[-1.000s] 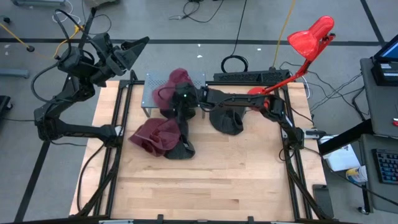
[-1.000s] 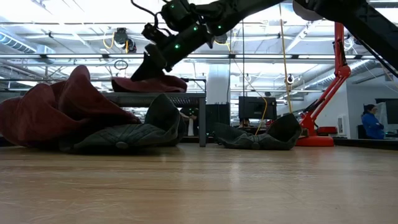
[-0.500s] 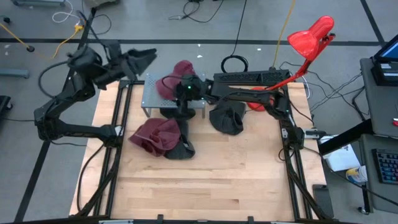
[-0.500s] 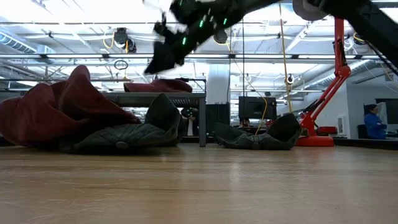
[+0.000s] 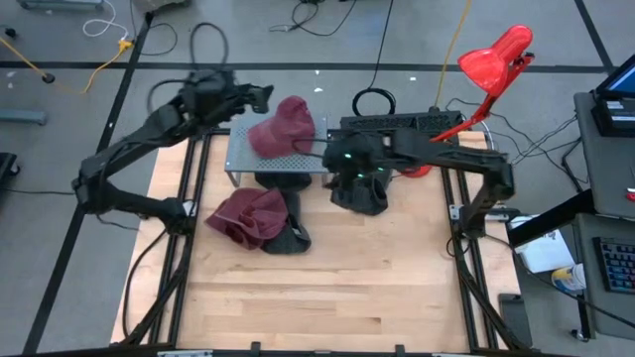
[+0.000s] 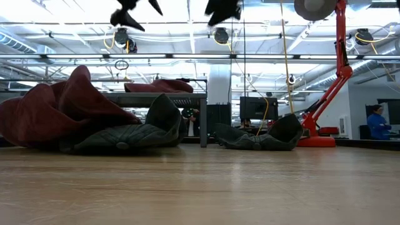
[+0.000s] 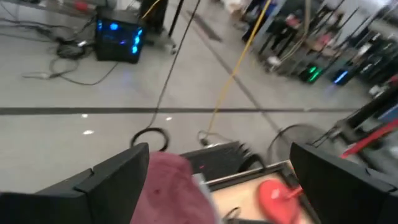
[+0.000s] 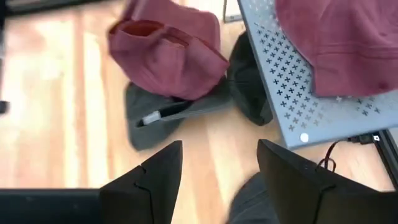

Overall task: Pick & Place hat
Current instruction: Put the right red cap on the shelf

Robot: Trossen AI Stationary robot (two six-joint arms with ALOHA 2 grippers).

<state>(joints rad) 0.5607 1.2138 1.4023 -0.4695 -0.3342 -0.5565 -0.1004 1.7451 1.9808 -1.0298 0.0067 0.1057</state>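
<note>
A maroon hat lies on top of a small perforated metal stand at the table's far side. A second maroon hat rests on a dark hat on the table. Another dark hat lies to the right of the stand. My left gripper hovers open just beyond the stand's far left corner, pointing at the maroon hat on it. My right gripper hangs open and empty high above the stand's right end; its wrist view looks down on the stand.
A further dark hat sticks out from under the stand. A red lamp stands on the table near its far edge, and cables lie past the table's far right corner. The table's near half is bare wood. In the low view both grippers are at the picture's top.
My right gripper has risen off the maroon hat on the stand and drawn back toward the table's right, leaving the hat lying there. My left gripper has come down and toward the stand from the far left, tipping from steeply raised to nearly level.
</note>
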